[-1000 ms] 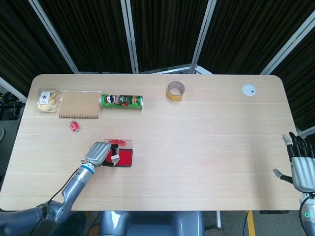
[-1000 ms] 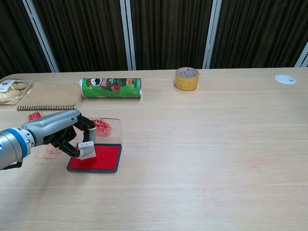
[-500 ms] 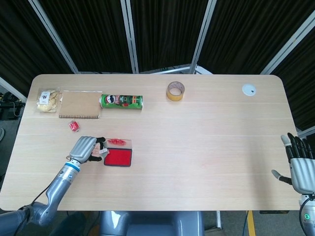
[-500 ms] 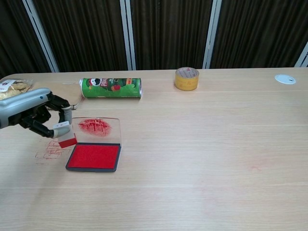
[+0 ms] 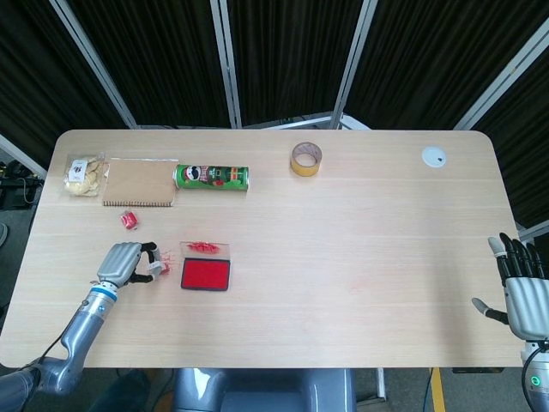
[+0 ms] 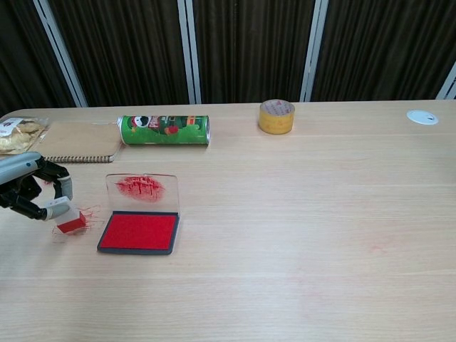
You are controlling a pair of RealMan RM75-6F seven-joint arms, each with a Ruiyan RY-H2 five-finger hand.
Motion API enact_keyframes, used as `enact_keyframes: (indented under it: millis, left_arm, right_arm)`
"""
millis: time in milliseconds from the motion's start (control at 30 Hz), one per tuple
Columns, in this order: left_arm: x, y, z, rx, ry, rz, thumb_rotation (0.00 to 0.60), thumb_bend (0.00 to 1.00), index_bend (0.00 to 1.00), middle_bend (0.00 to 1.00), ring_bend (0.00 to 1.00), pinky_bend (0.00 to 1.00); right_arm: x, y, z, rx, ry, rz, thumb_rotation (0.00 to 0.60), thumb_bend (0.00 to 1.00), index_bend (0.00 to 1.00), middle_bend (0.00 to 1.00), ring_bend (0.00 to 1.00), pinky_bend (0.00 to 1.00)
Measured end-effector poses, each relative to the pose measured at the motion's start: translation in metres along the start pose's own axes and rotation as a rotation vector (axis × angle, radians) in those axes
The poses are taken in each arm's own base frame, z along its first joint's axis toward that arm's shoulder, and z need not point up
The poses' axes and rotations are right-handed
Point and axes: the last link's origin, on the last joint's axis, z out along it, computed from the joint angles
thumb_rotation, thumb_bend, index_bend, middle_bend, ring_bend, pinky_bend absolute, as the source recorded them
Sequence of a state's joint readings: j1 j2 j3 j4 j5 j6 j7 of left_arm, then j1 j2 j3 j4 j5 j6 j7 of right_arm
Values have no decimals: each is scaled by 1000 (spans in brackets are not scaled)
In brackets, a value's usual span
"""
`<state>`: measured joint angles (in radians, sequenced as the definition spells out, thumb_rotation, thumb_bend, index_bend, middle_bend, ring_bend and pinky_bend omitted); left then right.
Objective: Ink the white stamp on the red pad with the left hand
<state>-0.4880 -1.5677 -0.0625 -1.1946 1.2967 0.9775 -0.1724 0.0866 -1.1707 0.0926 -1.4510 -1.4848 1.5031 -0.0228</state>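
Note:
The red ink pad [image 5: 206, 275] [image 6: 139, 232] lies open on the table, its clear lid [image 6: 142, 189] smeared with red and standing up behind it. My left hand [image 5: 120, 262] [image 6: 25, 191] is to the left of the pad and holds the white stamp [image 5: 158, 267] [image 6: 63, 213], whose red-inked face points down close to the table over faint red marks. The stamp is clear of the pad. My right hand [image 5: 523, 287] is at the table's right edge, fingers spread and holding nothing.
A green chip can [image 5: 212, 177] lies on its side behind the pad. A spiral notebook [image 5: 140, 182], a snack bag [image 5: 83, 174] and a small red cap [image 5: 129, 221] are at the far left. A tape roll [image 5: 306, 159] and a white disc [image 5: 434, 156] sit farther back.
My left hand lifted the stamp off the red pad and carried it left, beyond the pad's edge and down near the table. The right hand barely moved.

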Motion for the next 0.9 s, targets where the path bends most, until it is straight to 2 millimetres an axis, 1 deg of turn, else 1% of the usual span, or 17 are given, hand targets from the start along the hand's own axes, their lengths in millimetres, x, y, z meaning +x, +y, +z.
enact_keyframes:
  millis: [100, 200, 300, 367, 433, 567, 700, 800, 833, 900]
  left_arm:
    - [-5, -2, 2, -2, -3, 0, 600, 373, 534, 505, 901, 887]
    - [-9, -2, 4, -2, 2, -3, 600, 372, 479, 468, 897, 885]
    - [-12, -3, 4, 2, -2, 2, 600, 368, 398, 411, 894, 882]
    - [-13, -3, 4, 2, -10, 2, 600, 361, 313, 354, 890, 877]
    - [-13, -2, 4, -1, -11, 2, 600, 355, 273, 313, 887, 875]
    - [-11, -2, 2, -9, -5, 4, 600, 337, 249, 266, 880, 867]
    - [-5, 0, -2, -23, 15, 15, 600, 322, 233, 244, 861, 850]
    - [3, 2, -7, -44, 64, 35, 600, 264, 221, 178, 809, 804]
    - [8, 3, -10, -54, 89, 43, 600, 219, 214, 141, 776, 773]
    - [15, 6, -15, -70, 129, 56, 600, 113, 174, 59, 648, 662]
  right_arm:
    - [0, 0, 1, 1, 1, -1, 600, 0, 0, 0, 0, 0]
    - [-1, 1, 1, -1, -3, -1, 600, 0, 0, 0, 0, 0]
    - [-1, 1, 2, -2, -7, 3, 600, 0, 0, 0, 0, 0]
    - [-2, 2, 2, -2, -8, 3, 600, 0, 0, 0, 0, 0]
    - [-1, 1, 1, 0, -8, 5, 600, 0, 0, 0, 0, 0]
    - [-1, 1, 1, 0, -6, 7, 600, 0, 0, 0, 0, 0]
    - [0, 1, 1, 1, -6, 11, 600, 0, 0, 0, 0, 0]
    - [0, 1, 1, 4, -5, 14, 600, 0, 0, 0, 0, 0]
    - [1, 0, 0, 5, -4, 16, 600, 0, 0, 0, 0, 0]
    - [2, 0, 0, 7, -1, 19, 600, 0, 0, 0, 0, 0]
